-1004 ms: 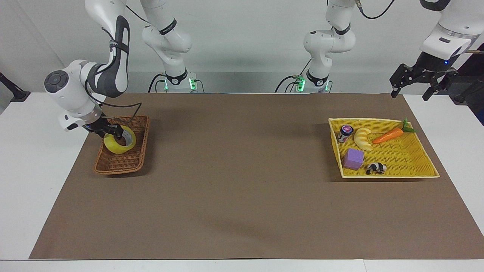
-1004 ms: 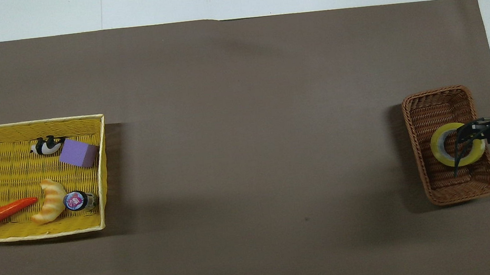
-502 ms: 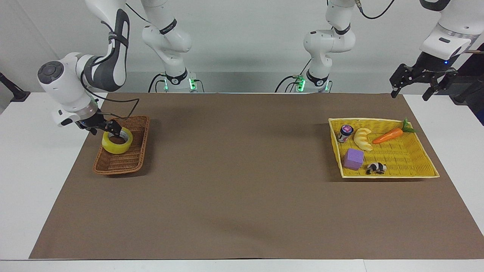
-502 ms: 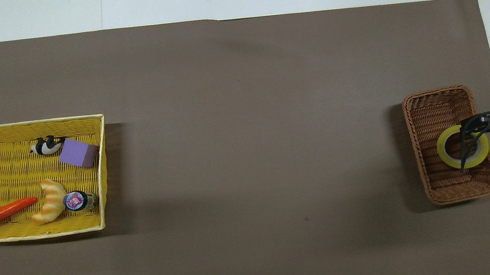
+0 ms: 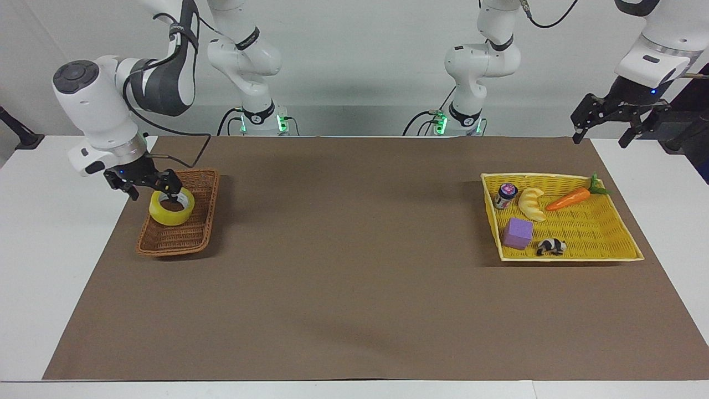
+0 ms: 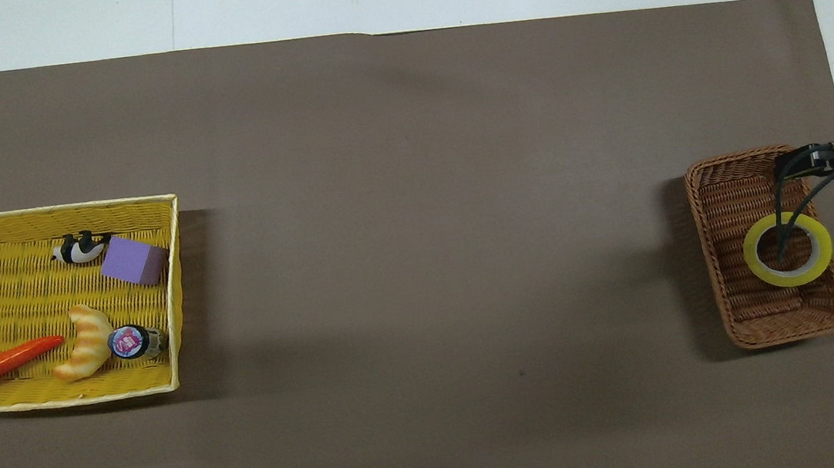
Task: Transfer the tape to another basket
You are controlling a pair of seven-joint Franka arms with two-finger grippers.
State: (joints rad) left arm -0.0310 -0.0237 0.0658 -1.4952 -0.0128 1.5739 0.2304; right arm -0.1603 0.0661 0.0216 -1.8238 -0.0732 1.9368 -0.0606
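Note:
The yellow tape roll (image 5: 167,216) lies flat in the brown wicker basket (image 5: 177,239) at the right arm's end of the table, in the half nearer to the robots. In the overhead view the tape (image 6: 786,279) rests free in the basket (image 6: 734,193). My right gripper (image 5: 152,187) is open and empty, raised just above the tape and the basket's rim; its cable hangs over the roll. It shows at the overhead view's edge (image 6: 819,154). My left gripper (image 5: 604,133) is open and waits high up, off the mat at the left arm's end.
A wide yellow woven tray (image 5: 587,235) at the left arm's end holds a carrot (image 5: 568,200), a croissant toy (image 5: 533,204), a small jar (image 5: 505,195), a purple block (image 5: 518,233) and a black-and-white toy (image 5: 551,246). Brown mat (image 5: 354,249) lies between the two.
My right gripper has let go of the tape, opened and risen off it. The tape went from tilted in the fingers to lying flat in the brown basket. The left arm has not moved.

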